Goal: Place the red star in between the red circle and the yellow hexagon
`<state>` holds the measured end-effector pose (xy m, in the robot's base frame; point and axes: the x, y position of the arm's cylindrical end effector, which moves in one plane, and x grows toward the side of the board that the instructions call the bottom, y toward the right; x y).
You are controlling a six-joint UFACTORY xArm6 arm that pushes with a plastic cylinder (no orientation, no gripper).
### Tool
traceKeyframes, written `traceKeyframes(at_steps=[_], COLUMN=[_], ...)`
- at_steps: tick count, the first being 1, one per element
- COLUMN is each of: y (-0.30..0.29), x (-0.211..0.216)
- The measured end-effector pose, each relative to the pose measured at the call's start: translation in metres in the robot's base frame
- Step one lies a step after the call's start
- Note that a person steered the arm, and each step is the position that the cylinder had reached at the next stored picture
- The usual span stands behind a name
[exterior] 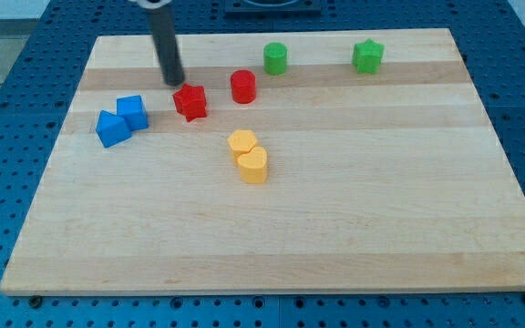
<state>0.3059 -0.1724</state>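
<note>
The red star (190,101) lies on the wooden board in the upper left-middle. The red circle (242,87) stands just to its right and slightly higher. The yellow hexagon (241,143) lies below and to the right of the star, touching a yellow heart-shaped block (253,165) under it. My tip (175,81) is at the end of the dark rod, just above and left of the red star, close to it or touching it.
Two blue blocks (121,119) sit together at the view's left of the star. A green cylinder (275,58) and a green star (368,56) stand near the top edge. The board (381,200) lies on a blue perforated table.
</note>
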Motion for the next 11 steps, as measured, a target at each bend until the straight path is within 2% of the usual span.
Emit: traceKeyframes(at_steps=[1,2,3,4,5,7,8,9,11], y=[-0.004,0.045,0.070,0.051,0.060,0.083,0.098,0.078,-0.002], x=[0.045,0.058,0.058,0.022,0.004,0.026,0.056,0.056,-0.004])
